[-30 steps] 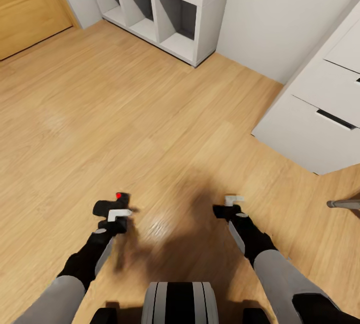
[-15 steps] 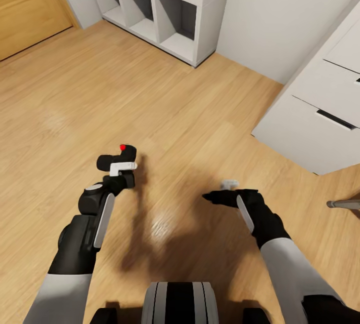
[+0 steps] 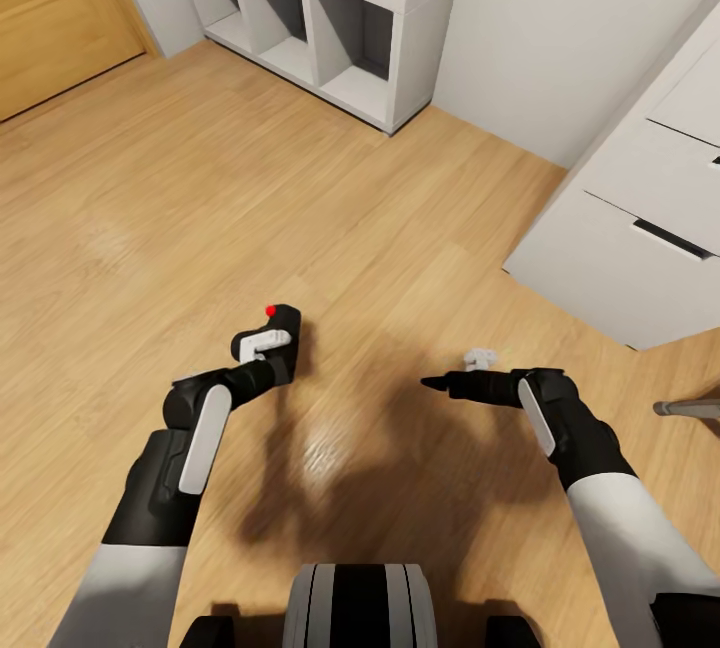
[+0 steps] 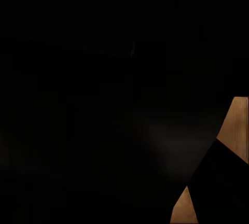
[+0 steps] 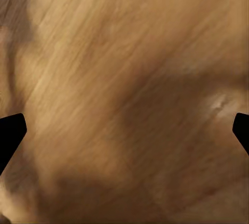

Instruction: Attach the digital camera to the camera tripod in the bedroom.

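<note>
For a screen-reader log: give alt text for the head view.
The left end effector holds the black digital camera, red dot up, above a light wood floor. The right end effector is empty; a white cubby shelf and white drawers stand beyond.

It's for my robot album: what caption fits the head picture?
Left gripper carries a small black camera over the light wood floor.

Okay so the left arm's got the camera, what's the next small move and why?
Probably turn the base right. The left tool is shut on the digital camera above bare wood floor, and just a grey tip that may be a tripod leg shows at the right edge. The right tool holds nothing.
</note>
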Motion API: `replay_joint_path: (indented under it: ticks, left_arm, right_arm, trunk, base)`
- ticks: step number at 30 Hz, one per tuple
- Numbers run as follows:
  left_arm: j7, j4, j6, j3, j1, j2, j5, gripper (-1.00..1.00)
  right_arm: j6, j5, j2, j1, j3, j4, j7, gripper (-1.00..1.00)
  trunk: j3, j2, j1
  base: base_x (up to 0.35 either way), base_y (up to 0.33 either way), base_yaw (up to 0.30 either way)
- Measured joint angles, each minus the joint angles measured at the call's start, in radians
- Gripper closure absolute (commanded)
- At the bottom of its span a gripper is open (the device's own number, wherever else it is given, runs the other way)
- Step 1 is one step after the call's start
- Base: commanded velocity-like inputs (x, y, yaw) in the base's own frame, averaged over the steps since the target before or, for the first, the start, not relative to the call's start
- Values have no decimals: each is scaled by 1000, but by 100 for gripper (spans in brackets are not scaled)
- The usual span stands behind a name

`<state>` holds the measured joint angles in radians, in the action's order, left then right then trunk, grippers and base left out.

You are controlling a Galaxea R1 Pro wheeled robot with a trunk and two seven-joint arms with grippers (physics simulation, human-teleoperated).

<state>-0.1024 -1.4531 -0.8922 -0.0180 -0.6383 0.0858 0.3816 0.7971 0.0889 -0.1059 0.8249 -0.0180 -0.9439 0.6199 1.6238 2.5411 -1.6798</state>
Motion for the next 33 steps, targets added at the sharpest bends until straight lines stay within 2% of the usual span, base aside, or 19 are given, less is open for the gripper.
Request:
replay_joint_path:
  ticks: [2, 5, 8, 14, 21, 26, 33]
  left_arm:
    - [0, 16, 24, 0, 0, 0, 25, 100]
    - [-5, 33, 69, 0, 1, 0, 42, 100]
    - [-18, 40, 89, 0, 2, 0, 50, 100]
    - [-92, 71, 112, 0, 2, 1, 60, 100]
    - [-150, 123, 122, 0, 2, 17, 68, 100]
    - [-159, 152, 140, 0, 2, 20, 99, 100]
    - [-155, 209, 232, 0, 12, 16, 186, 100]
  right_arm:
    - [1, 1, -1, 0, 0, -1, 3, -100]
    - [2, 1, -2, 0, -1, -1, 5, -100]
    - [3, 1, -2, 0, 0, -1, 6, -100]
    - [4, 2, -2, 0, -1, -1, 8, -100]
    - [5, 5, -1, 0, 0, 1, 9, -100]
    - [5, 6, -2, 0, 0, 5, 9, -100]
    - [14, 5, -3, 0, -1, 7, 10, -100]
  trunk:
    - [0, 0, 0]
    - [0, 0, 0]
    - [0, 0, 0]
    - [0, 0, 0]
    - [-27, -2, 3]
    - [-46, -3, 5]
    - [-73, -4, 9]
  base:
    - [0, 0, 0]
    - [0, 0, 0]
    - [0, 0, 0]
    - [0, 0, 0]
    - [0, 0, 0]
    - [0, 0, 0]
    - [0, 0, 0]
